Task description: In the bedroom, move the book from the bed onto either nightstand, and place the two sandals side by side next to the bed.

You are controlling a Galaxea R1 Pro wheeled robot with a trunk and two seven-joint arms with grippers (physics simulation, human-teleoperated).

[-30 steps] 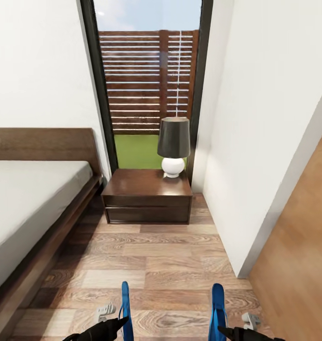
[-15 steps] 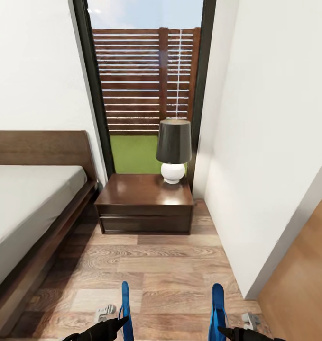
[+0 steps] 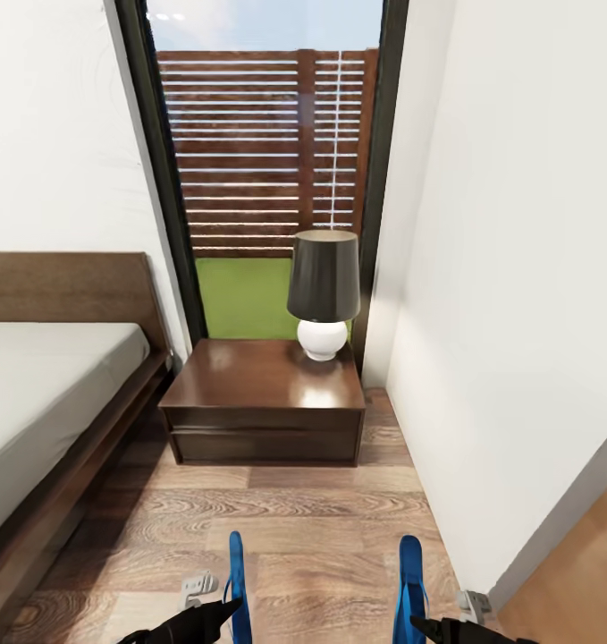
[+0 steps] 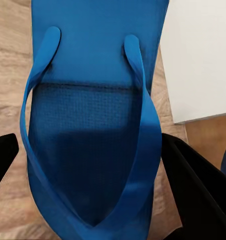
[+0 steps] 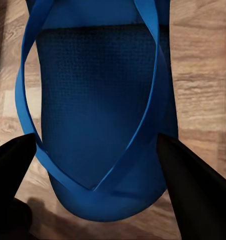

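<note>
My left gripper [image 3: 221, 613] is shut on one bright blue sandal [image 3: 236, 577], held on edge low in the head view. The left wrist view has that sandal [image 4: 93, 100] between black fingers [image 4: 193, 190]. My right gripper [image 3: 425, 624] is shut on the other sandal [image 3: 410, 581], whose sole and straps [image 5: 98, 100] sit between its fingers [image 5: 193, 190]. The bed [image 3: 44, 394], with grey mattress and dark frame, lies at the left. Ahead stands the dark glossy nightstand [image 3: 249, 380]. The book is out of view.
A lamp [image 3: 324, 286] with a dark shade stands on the nightstand's back right corner. Behind it is a tall dark-framed window [image 3: 258, 161]. A white wall [image 3: 518, 268] closes the right side. A strip of wood-plank floor [image 3: 312, 519] runs between bed and wall.
The head view has shifted: the nightstand and lamp look nearer and larger, and the bed sits further left. Both sandals stay held in the same place relative to the grippers.
</note>
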